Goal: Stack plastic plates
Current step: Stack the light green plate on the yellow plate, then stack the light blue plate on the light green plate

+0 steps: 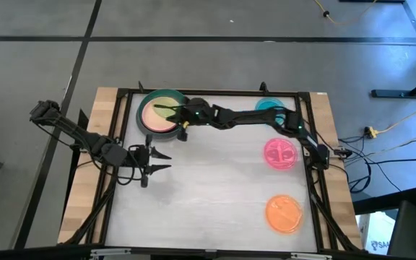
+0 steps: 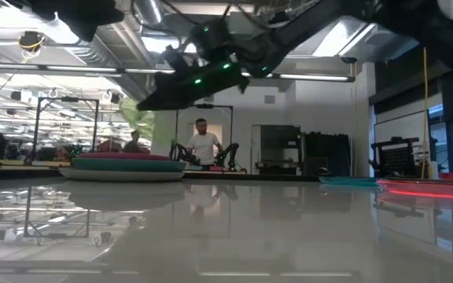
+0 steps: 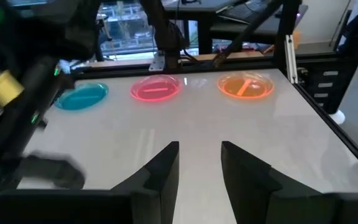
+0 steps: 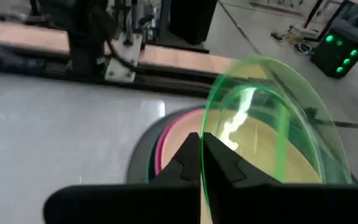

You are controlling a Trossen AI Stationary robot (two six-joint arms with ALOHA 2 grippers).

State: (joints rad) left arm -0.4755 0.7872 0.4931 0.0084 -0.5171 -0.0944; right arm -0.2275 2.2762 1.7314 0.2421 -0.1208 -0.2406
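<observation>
The right tool (image 4: 202,149) was clamped on the translucent green round plastic plate (image 4: 272,124) above the far-left plate stack (image 1: 161,114). The left tool (image 3: 197,165) stood apart over the table (image 1: 215,195).

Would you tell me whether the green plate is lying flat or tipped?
Tipped: the green plate stands on edge, pinched by the right gripper above the stack.

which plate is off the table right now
The green plate, pinched by the right gripper above the stack. The cyan, pink and orange plates lie flat.
</observation>
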